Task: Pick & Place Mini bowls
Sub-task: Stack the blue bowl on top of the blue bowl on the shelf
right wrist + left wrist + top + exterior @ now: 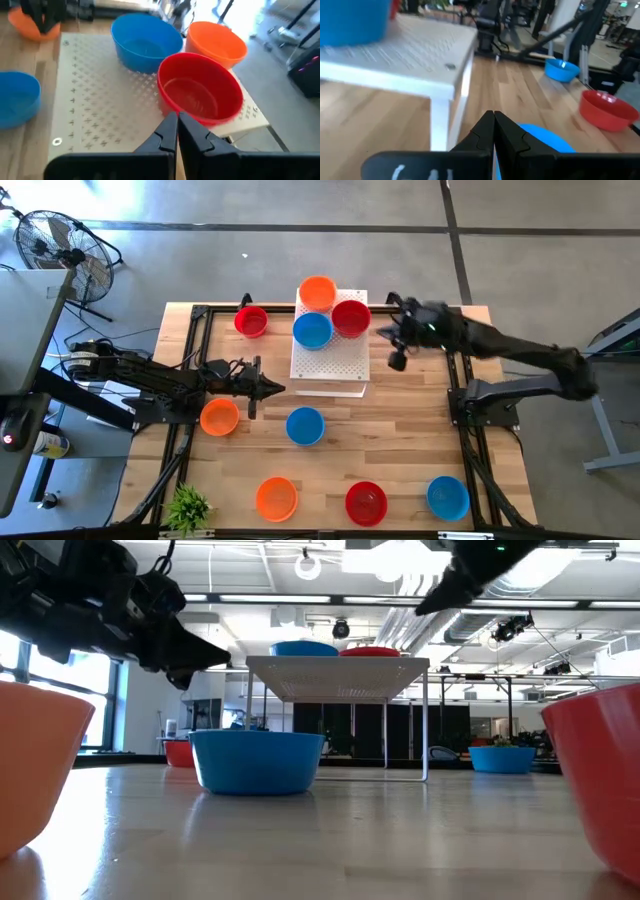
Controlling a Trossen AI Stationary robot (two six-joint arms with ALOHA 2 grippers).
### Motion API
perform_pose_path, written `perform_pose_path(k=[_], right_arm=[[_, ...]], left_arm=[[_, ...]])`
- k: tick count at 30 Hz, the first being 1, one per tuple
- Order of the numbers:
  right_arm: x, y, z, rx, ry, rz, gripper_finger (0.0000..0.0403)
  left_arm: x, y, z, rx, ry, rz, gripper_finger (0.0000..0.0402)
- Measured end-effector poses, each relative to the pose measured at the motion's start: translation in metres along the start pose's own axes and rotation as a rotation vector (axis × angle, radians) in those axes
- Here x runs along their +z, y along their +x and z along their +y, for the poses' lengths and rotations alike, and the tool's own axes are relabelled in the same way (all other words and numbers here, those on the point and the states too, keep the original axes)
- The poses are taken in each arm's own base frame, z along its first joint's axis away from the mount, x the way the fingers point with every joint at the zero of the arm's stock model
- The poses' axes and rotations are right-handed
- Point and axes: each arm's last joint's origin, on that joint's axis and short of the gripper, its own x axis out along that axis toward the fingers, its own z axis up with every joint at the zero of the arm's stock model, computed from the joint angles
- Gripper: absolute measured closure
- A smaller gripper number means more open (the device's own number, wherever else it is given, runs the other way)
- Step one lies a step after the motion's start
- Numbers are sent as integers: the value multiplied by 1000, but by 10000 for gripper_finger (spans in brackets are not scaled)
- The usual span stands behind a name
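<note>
A white perforated board [330, 360] stands on legs at the table's middle far side. On it sit an orange bowl [317, 292], a red bowl [351, 317] and a blue bowl [312, 330]. My right gripper [384, 332] is shut and empty, just right of the red bowl [200, 92] and above the board's level [432, 602]. My left gripper [276, 389] is shut and empty, left of the board's near corner. It hangs above the table between an orange bowl [220, 417] and a blue bowl [305, 425]. That blue bowl [545, 141] shows just beyond its fingertips.
A red bowl [251, 321] sits left of the board. An orange bowl [276, 497], a red bowl [366, 502] and a blue bowl [448, 497] stand along the near edge. A small green plant [188, 508] is at the near left corner. Black frame rails run along both sides.
</note>
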Motion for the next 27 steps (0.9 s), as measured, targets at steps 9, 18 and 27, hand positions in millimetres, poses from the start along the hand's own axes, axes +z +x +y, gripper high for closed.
perform_pose_path(k=[9, 18, 27], right_arm=[[-63, -17, 36, -9, 52, -204, 400], [-99, -9, 57, 24, 103, -279, 401], [-125, -8, 77, 95, 127, -402, 400]], left_arm=[[15, 21, -29, -81, 35, 181, 401], [42, 31, -78, -73, 114, 503, 401], [34, 56, -111, -43, 183, 632, 327]])
